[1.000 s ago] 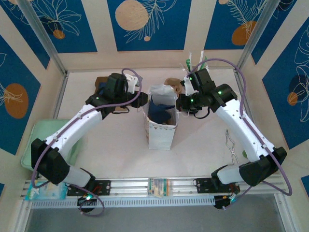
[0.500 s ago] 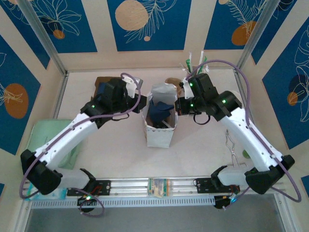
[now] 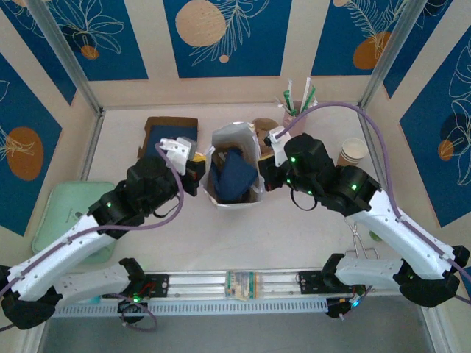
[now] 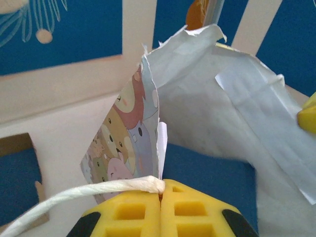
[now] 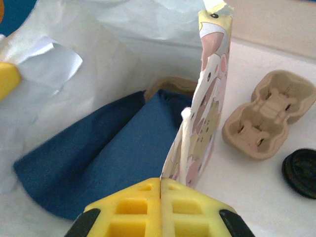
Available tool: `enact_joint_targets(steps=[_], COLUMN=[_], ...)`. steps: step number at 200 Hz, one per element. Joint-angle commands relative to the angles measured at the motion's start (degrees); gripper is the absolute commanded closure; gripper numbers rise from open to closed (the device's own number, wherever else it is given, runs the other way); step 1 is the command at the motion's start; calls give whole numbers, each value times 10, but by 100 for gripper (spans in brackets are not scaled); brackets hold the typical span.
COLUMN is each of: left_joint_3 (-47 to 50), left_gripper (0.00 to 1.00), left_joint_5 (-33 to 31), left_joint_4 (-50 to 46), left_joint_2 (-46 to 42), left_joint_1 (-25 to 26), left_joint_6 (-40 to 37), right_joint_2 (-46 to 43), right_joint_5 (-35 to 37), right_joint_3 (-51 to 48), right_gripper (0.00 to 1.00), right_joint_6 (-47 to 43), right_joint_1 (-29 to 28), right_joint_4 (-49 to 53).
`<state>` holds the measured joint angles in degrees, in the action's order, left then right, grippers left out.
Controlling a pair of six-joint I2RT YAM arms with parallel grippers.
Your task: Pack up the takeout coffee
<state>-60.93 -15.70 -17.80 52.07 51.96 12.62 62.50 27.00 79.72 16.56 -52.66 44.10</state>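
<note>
Left gripper [image 4: 161,185]: the yellow fingers were pressed together, with no gap between them, clamped on the left rim of the white paper bag [image 4: 197,108]. A white twine handle [image 4: 108,188] ran out of the pinch toward the lower left. The bag's printed side panel, bearing cartoon animals, rose directly above this grip.

Right gripper [image 5: 161,181]: likewise clamped shut, holding the opposite rim of the bag at the foot of its printed panel.

Between the two grips the bag's mouth stood spread open at mid-table, seen from overhead. A folded blue item [image 5: 113,163] lay inside, against the white inner wall. A tan curved edge showed behind it. Whether that edge belonged to the takeout coffee could not be told, so the coffee's position was not established.

Surroundings: a moulded pulp cup carrier [image 5: 269,118] lay on the table [image 3: 309,220] just beyond the bag on the right arm's side. A loose black lid [image 5: 301,173] lay near it but apart from it. A stack of lidless tan cups [image 3: 353,152] stood further right. A cup of straws [image 3: 298,99] stood at the far edge. A cardboard tray with a blue lining [image 3: 165,132] sat at the far left, and a pale green tray [image 3: 55,213] lay at the left edge.
</note>
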Motion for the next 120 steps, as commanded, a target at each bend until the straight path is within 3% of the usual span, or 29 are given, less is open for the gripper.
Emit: enact_joint_targets(steps=[1,50,120], left_joint_3=[29,75,85], left_gripper=[95,96,96], left_joint_5=[-71,-164,-208], left_joint_4=[64,166,210], left_joint_2=[-30,-55,-45], left_joint_1=[26,103,135], left_joint_6=[-40,-141,-185], right_joint_2=[-16,-46,-63], right_joint_5=[98,218,232], right_joint_3=[-24,-62,-90], right_gripper=[100,100,100], right_joint_6=[-35,-100,-123], right_joint_1=[-42,-115,-127], right_joint_4=[-67,-162,-206])
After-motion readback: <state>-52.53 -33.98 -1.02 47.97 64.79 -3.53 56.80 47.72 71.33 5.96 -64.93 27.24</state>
